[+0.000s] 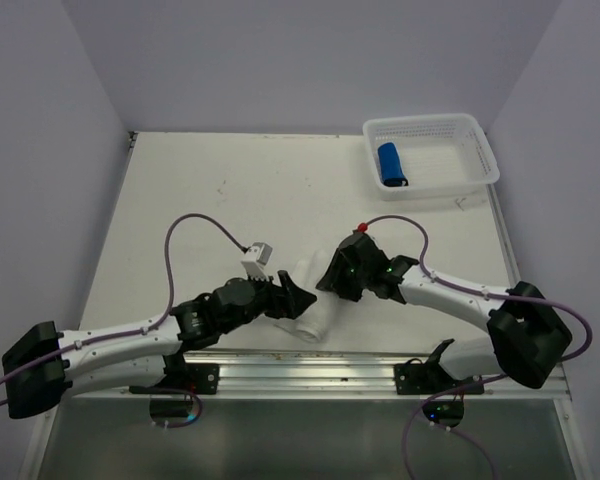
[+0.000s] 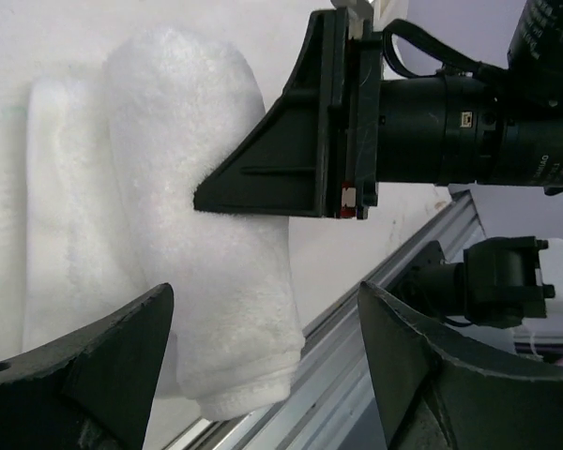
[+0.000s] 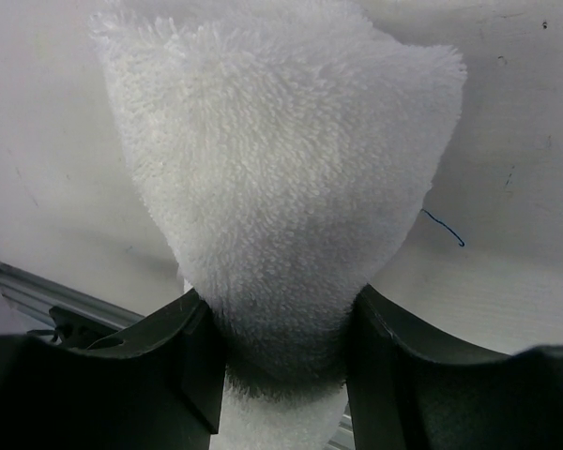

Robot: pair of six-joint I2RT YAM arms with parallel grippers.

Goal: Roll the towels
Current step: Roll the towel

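The white towel (image 1: 311, 306) lies as a thick roll near the table's front edge, with a flat folded layer beside it in the left wrist view (image 2: 195, 234). My right gripper (image 1: 332, 280) is shut on the roll's middle, the pile squeezed between its fingers (image 3: 281, 333). Its dark finger (image 2: 272, 173) presses into the roll. My left gripper (image 1: 294, 296) is open and hovers over the roll's near end (image 2: 263, 292), fingers apart on either side, not touching it. The small blue towel (image 1: 391, 164) lies rolled in the basket.
The white perforated basket (image 1: 480, 150) stands at the table's back right corner. An aluminium rail (image 1: 310, 362) runs along the front edge just below the roll, also visible in the left wrist view (image 2: 357, 356). Purple cables loop over both arms.
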